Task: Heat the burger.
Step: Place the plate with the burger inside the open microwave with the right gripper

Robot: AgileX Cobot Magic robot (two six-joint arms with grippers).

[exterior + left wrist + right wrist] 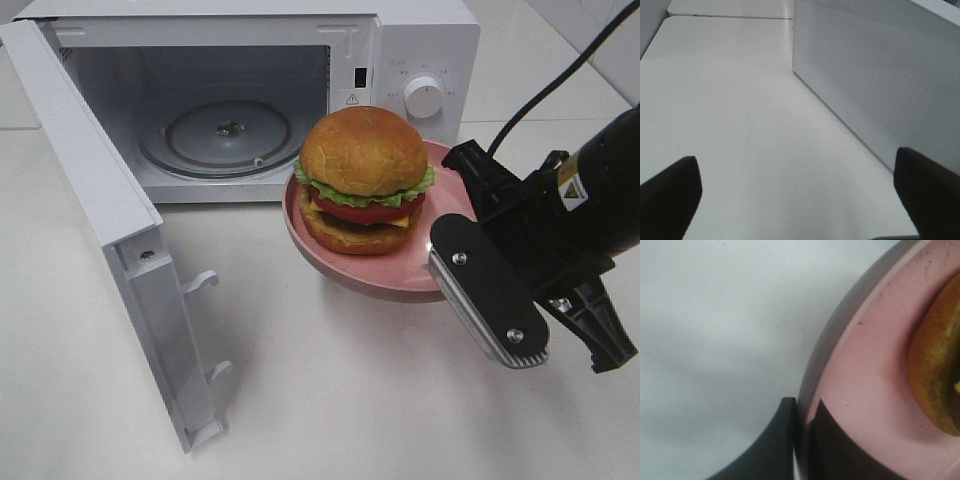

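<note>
The burger [363,175], with a golden bun, lettuce, tomato and patty, sits on a pink plate [400,278]. The plate hangs slightly tilted in front of the open microwave [425,45], to the right of its cavity. My right gripper [452,215] is shut on the plate's right rim. The right wrist view shows its two dark fingers [785,440] pinching the pink plate rim [865,365], with the burger's bun edge [935,370] beside them. In the left wrist view my left gripper [797,175] stands open over bare table, with nothing between its fingers.
The microwave door [110,220] swings out wide to the left, reaching toward the table's front. A glass turntable [228,130] lies inside the cavity. The microwave's perforated side wall [880,75] stands close beside the left gripper. The white table [330,400] stretches in front.
</note>
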